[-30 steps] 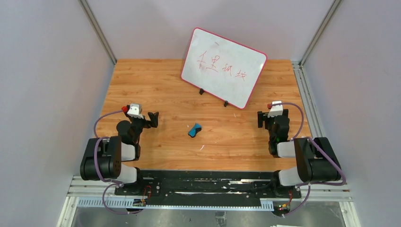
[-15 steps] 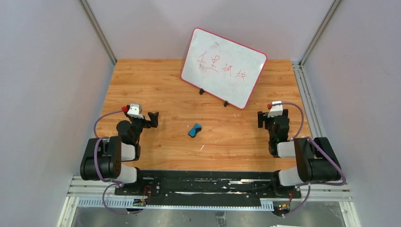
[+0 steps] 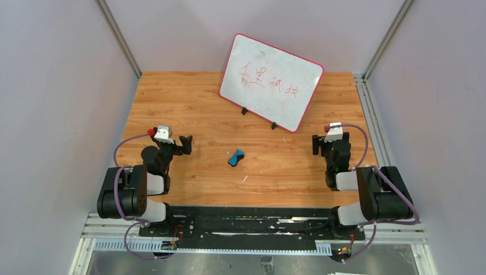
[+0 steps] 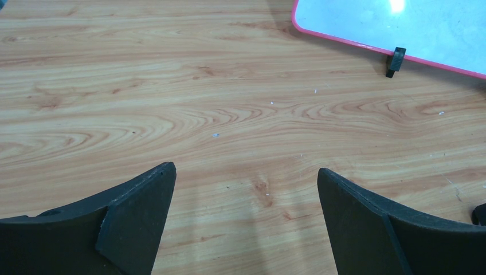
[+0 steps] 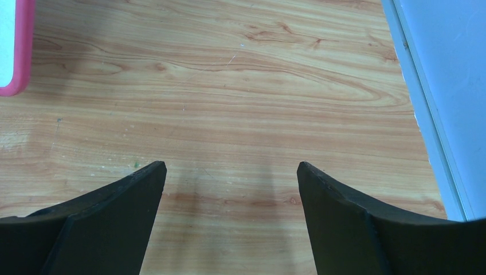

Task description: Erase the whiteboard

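The left claw and right claw gape wide, empty. Beyond them the glossy, red-rimmed rectangular whiteboard stands on the grained wooden table. Nothing has moved.

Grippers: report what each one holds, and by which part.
Nothing is held. The left gripper and the right gripper are both open and empty; the eraser lies apart from them on the table.
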Robot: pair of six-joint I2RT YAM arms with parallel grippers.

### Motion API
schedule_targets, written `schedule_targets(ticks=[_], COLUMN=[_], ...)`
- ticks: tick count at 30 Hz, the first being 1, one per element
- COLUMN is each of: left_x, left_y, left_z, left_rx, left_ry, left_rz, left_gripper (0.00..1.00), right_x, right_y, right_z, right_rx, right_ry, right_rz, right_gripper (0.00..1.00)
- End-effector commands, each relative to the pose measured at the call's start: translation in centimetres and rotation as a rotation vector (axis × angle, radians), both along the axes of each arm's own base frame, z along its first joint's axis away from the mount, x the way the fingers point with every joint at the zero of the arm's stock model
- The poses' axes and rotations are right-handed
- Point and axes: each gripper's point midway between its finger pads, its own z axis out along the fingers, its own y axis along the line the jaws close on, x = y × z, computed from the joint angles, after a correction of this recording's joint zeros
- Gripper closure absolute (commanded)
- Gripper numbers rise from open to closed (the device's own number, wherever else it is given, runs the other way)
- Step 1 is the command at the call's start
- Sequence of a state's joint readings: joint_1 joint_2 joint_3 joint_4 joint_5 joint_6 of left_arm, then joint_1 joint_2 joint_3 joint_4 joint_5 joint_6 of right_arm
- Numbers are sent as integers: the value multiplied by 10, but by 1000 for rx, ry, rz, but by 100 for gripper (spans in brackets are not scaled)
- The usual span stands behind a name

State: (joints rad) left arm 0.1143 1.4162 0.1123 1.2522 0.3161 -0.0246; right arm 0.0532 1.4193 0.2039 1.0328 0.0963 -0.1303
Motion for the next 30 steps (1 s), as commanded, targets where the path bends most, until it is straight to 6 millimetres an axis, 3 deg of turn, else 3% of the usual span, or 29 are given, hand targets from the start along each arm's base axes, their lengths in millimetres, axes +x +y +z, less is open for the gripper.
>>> schedule_targets(ticks=[1,30], left_x=[5,5], left_y=[-3,-3], left_z=[15,16], left_rx=[22,22], left_ry=[-54,-55], left_rz=[-17,-16], left_gripper=[2,2], right_x=[7,6], right_y=[-6,-6], right_z=[10,10], right_rx=[9,10], right_ry=[-35,-33], right_rz=[-25,-26], right_gripper=[14,17])
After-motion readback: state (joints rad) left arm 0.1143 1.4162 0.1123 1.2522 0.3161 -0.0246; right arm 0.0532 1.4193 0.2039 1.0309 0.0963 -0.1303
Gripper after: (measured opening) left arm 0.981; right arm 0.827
